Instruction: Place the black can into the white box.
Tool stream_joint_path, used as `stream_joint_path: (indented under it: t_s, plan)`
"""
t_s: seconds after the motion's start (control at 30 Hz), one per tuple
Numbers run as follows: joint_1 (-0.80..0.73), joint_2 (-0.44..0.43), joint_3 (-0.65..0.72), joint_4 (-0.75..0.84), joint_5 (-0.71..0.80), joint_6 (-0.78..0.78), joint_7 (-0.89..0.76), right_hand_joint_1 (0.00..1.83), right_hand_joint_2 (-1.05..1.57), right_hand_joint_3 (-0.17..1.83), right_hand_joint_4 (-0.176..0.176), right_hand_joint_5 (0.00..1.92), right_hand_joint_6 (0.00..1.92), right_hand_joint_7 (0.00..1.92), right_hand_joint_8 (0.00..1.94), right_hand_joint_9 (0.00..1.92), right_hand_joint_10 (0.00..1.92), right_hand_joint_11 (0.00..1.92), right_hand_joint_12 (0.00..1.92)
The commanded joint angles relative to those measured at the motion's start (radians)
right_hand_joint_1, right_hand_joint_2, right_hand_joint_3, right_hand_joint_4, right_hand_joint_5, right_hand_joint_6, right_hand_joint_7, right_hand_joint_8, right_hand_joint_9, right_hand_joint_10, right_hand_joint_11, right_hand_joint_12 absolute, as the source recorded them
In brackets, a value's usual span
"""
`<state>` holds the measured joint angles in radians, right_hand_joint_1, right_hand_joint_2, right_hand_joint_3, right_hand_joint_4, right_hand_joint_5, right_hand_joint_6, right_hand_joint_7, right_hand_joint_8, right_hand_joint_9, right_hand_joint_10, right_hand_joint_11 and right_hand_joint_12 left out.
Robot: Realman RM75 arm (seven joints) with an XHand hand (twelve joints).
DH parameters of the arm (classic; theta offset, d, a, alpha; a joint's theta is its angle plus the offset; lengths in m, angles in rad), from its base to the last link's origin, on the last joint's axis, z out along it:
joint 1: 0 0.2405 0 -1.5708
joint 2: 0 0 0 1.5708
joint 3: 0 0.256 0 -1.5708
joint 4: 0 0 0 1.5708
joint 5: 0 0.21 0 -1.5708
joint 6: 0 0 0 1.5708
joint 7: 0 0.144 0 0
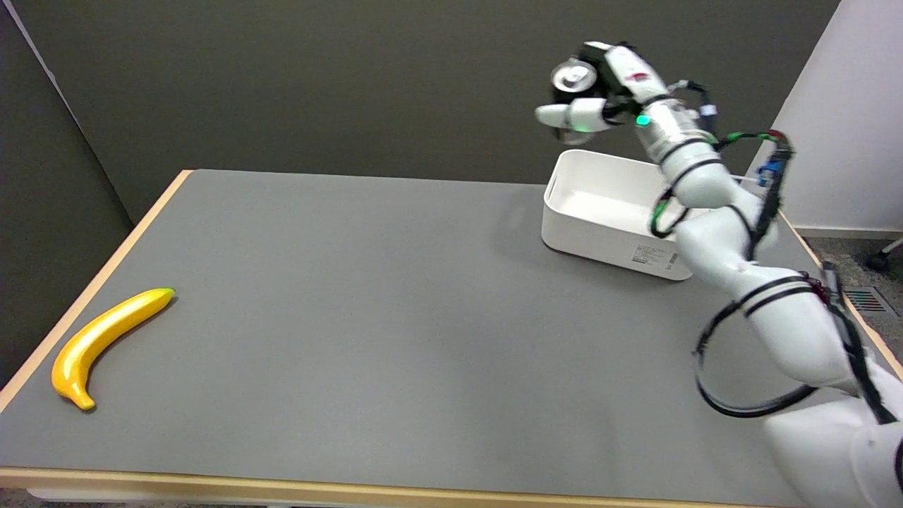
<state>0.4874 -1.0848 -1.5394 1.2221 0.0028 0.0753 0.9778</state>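
My right hand is raised high above the table and grips the black can, whose silver top faces the camera. The fingers wrap around the can's dark body, so most of it is hidden. Hand and can hang in the air over the far left end of the white box, which stands at the back right of the grey table with nothing visible in its left part. My forearm crosses in front of the box's right half and hides it.
A yellow banana lies near the table's left edge. The wooden table rim runs along the left and front sides. A dark wall stands behind the table.
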Motion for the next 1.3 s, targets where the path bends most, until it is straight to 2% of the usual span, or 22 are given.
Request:
stream_joint_path:
  t_s: [0.03,0.37,0.43,0.5,0.53,0.57,0.6,0.67,0.73,0.87,0.97,1.03,1.1,1.2,1.3]
  plan:
    - [-0.204,0.145,0.206,-0.035,0.009,-0.119,-0.054,1.33,1.2,0.13,-0.176,0.52,1.51,0.78,1.49,0.71,1.53,0.73,1.69]
    - [-0.176,0.142,0.024,-0.2,0.092,-0.066,-0.054,1.34,1.2,0.13,-0.176,0.53,1.51,0.79,1.48,0.71,1.52,0.72,1.68]
    - [-0.174,0.144,0.006,-0.229,0.14,-0.03,-0.054,1.29,1.15,0.3,-0.125,0.33,1.18,0.65,1.59,0.57,1.37,0.36,1.8]
    - [-0.172,0.147,-0.01,-0.248,0.221,0.007,-0.062,0.85,0.71,0.85,-0.086,0.08,0.39,0.13,0.44,0.07,0.68,0.06,1.27]
    - [-0.172,0.148,-0.02,-0.255,0.253,0.025,-0.063,0.73,0.63,0.85,-0.07,0.03,0.19,0.03,0.17,0.0,0.39,0.02,0.93]
    - [-0.173,0.15,-0.028,-0.259,0.257,0.043,-0.063,0.67,0.61,0.73,-0.052,0.01,0.06,0.01,0.05,0.0,0.12,0.01,0.59]
    - [-0.175,0.15,-0.031,-0.26,0.254,0.054,-0.063,0.64,0.61,0.66,-0.04,0.0,0.0,0.0,0.0,0.0,0.0,0.0,0.33]
    - [-0.184,0.147,-0.034,-0.26,0.252,0.098,-0.063,0.64,0.6,0.62,-0.03,0.0,0.0,0.0,0.0,0.0,0.0,0.0,0.08]
    - [-0.189,0.14,-0.033,-0.266,0.252,0.132,-0.065,0.6,0.58,0.6,-0.023,0.0,0.0,0.0,0.0,0.0,0.0,0.0,0.0]
    - [-0.203,0.112,-0.005,-0.28,0.281,0.223,-0.065,0.53,0.56,0.58,-0.03,0.0,0.0,0.0,0.0,0.0,0.0,0.0,0.0]
    - [-0.243,0.085,0.023,-0.282,0.447,0.345,-0.063,0.52,0.57,0.58,-0.037,0.0,0.0,0.0,0.0,0.0,0.0,0.0,0.0]
    - [-0.274,0.065,0.006,-0.278,0.647,0.497,-0.063,0.48,0.59,0.59,-0.05,0.0,0.0,0.0,0.0,0.0,0.0,0.0,0.0]
    - [-0.302,0.052,-0.025,-0.267,0.756,0.633,-0.066,0.43,0.63,0.61,-0.061,0.0,0.0,0.0,0.0,0.0,0.0,0.0,0.0]
    - [-0.352,0.042,-0.056,-0.213,0.839,0.787,-0.137,0.37,0.67,0.65,-0.07,0.0,0.0,0.0,0.0,0.0,0.0,0.0,0.0]
    - [-0.421,0.034,-0.048,-0.098,0.91,0.82,-0.246,0.32,0.69,0.68,-0.081,0.0,0.09,0.0,0.0,0.0,0.0,0.0,0.0]
